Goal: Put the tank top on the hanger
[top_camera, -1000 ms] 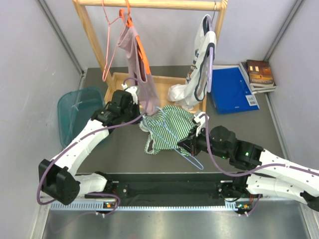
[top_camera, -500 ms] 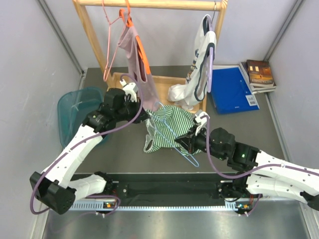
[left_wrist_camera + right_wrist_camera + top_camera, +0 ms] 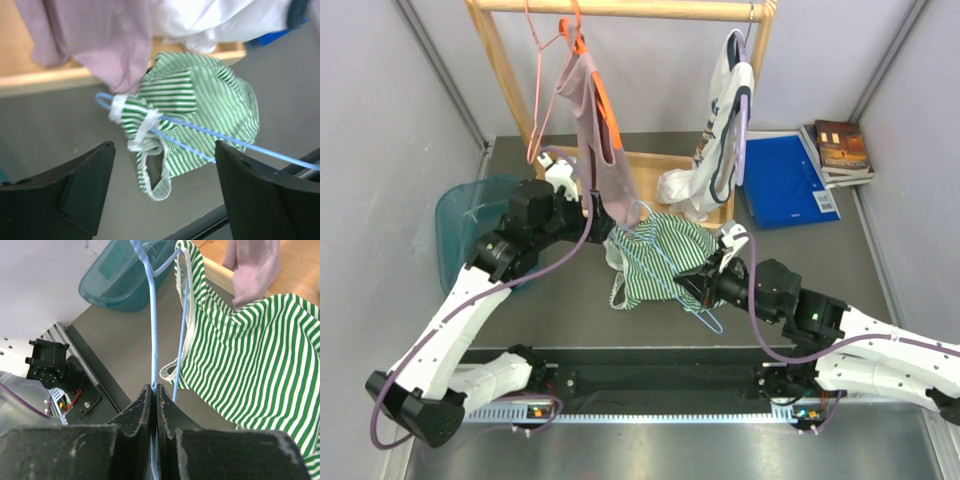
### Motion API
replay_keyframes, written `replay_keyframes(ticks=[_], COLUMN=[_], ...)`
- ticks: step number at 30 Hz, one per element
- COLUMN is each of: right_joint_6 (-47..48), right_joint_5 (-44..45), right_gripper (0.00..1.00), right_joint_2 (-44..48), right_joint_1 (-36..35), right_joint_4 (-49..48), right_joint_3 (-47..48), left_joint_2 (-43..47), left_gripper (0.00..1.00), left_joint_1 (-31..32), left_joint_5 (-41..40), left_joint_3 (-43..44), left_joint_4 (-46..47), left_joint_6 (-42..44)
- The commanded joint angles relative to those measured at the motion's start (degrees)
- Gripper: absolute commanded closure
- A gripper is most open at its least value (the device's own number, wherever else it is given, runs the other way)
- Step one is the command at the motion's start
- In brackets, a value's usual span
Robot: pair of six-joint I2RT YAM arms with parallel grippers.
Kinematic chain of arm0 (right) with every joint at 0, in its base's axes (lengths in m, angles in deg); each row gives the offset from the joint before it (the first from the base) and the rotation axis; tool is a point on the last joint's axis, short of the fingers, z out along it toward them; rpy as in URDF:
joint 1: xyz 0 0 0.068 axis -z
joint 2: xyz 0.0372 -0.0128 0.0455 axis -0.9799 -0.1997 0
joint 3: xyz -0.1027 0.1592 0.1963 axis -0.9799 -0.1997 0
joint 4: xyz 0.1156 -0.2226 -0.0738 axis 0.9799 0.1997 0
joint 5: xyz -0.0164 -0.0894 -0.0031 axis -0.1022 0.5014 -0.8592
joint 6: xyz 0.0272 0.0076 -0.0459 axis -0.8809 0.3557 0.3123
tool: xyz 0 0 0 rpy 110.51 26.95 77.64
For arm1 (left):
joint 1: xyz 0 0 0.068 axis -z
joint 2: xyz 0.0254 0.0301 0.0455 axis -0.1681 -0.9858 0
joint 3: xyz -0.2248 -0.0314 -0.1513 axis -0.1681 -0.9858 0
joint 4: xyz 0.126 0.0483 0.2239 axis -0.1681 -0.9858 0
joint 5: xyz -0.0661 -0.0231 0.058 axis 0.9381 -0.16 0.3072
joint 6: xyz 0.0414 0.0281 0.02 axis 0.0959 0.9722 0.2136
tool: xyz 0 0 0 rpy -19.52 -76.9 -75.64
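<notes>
The green-and-white striped tank top (image 3: 665,255) hangs bunched on the light-blue wire hanger (image 3: 706,320) at mid-table. One white-edged strap (image 3: 142,125) is looped over the hanger (image 3: 210,132) wire near its end, and the tank top (image 3: 200,100) body drapes behind it. My right gripper (image 3: 154,387) is shut on the hanger (image 3: 152,330) wire, with the tank top (image 3: 250,365) to its right. My left gripper (image 3: 164,150) stands open above the strap, holding nothing and apart from the cloth. In the top view, the left gripper (image 3: 588,212) is up-left of the top and the right gripper (image 3: 692,285) at its lower right.
A wooden rack (image 3: 620,8) at the back carries a mauve-pink top (image 3: 590,100) on an orange hanger and a white top (image 3: 725,110). A teal basket (image 3: 475,225) sits at the left. A blue folder (image 3: 785,180) and books (image 3: 842,150) lie at the back right.
My left gripper has opened, let go of the tank top's strap and risen. The right gripper, still shut on the hanger, has barely moved.
</notes>
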Motion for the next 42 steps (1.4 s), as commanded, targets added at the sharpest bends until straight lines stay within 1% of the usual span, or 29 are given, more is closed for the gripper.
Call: replay_keyframes(ticks=[1, 2, 4, 5, 7, 11, 14, 17, 18, 20, 21, 23, 25, 29, 31, 33, 37, 39, 40, 41, 42], right_joint_6=[0.00, 0.00, 0.00, 0.09, 0.17, 0.00, -0.18, -0.53, -0.53, -0.70, -0.79, -0.79, -0.71, 1.66, 3.59, 4.48, 6.67, 6.59, 6.07, 5.80, 5.10], right_joint_5=[0.61, 0.70, 0.70, 0.70, 0.70, 0.96, 1.58, 2.28, 2.37, 3.16, 3.51, 4.56, 4.66, 4.22, 2.47, -0.26, -3.42, -7.98, -9.83, -14.54, -17.20], right_gripper=[1.00, 1.00, 1.00, 1.00, 1.00, 1.00, 1.00, 1.00, 1.00, 1.00, 1.00, 1.00, 1.00, 1.00, 1.00, 1.00, 1.00, 1.00, 1.00, 1.00, 1.00], right_joint_2=[-0.24, -0.33, -0.24, -0.24, -0.41, -1.82, -2.35, -2.61, -2.53, -2.09, -1.82, -0.86, -0.16, 1.34, 1.87, 2.83, 4.59, 5.29, 5.91, 6.17, 6.35], right_joint_1=[-1.08, -1.08, -1.16, -1.17, -1.17, -1.16, -1.17, -1.17, -1.17, -1.17, -1.17, -1.17, -1.16, -0.99, 0.06, 0.94, 2.78, 5.58, 6.99, 8.66, 12.42], right_joint_4=[-7.77, -8.31, -10.23, -10.85, -12.26, -13.41, -14.11, -14.11, -14.11, -13.85, -13.67, -12.97, -12.71, -11.13, -9.64, -8.58, -6.99, -7.17, -7.60, -7.87, -8.31], right_joint_3=[-0.71, -1.05, -1.41, -1.67, -1.85, -1.59, -1.41, -1.32, -1.32, -1.32, -1.41, -1.50, -1.67, -0.89, -0.27, 0.87, 1.40, 1.31, 1.23, 1.05, 1.05], left_joint_2=[3.71, 3.98, 3.98, 3.89, 3.81, 2.76, 2.14, 2.05, 2.13, 3.01, 3.45, 4.67, 5.65, 8.89, 10.04, 11.88, 15.31, 16.45, 17.85, 18.56, 19.27], left_gripper=[0.21, 0.22, 0.23, 0.23, 0.22, 0.21, 0.21, 0.22, 0.22, 0.20, 0.17, 0.13, 0.07, 0.03, 0.03, 0.02, 0.02, 0.06, 0.09, 0.10, 0.16], left_joint_1=[0.44, 0.88, 1.67, 2.80, 4.12, 9.30, 11.77, 12.48, 12.48, 12.48, 12.48, 12.48, 12.57, 12.48, 12.48, 12.48, 12.57, 12.48, 12.48, 12.48, 12.48], left_joint_5=[8.20, 10.23, 14.18, 14.99, 15.70, 13.34, 12.45, 11.57, 10.61, 5.09, 2.28, -5.98, -11.16, -13.13, -12.87, -10.85, -8.83, -8.38, -8.64, -8.73, -8.56], left_joint_3=[-0.53, -1.41, -2.21, -3.34, -4.32, -5.46, -5.55, -5.99, -6.08, -5.99, -5.99, -5.90, -5.99, -7.48, -7.66, -7.75, -7.84, -8.01, -8.45, -8.71, -9.06], left_joint_4=[10.76, 13.38, 15.33, 17.86, 19.72, 21.58, 21.84, 22.11, 21.85, 20.01, 18.95, 16.33, 14.64, 11.48, 9.63, 8.14, 6.73, 6.46, 6.64, 6.73, 7.07], left_joint_6=[2.31, 2.31, 2.05, 1.87, 1.61, 2.92, 4.07, 4.51, 5.12, 6.26, 7.49, 8.37, 9.08, 11.27, 12.85, 14.87, 17.25, 20.40, 20.68, 21.20, 22.69])
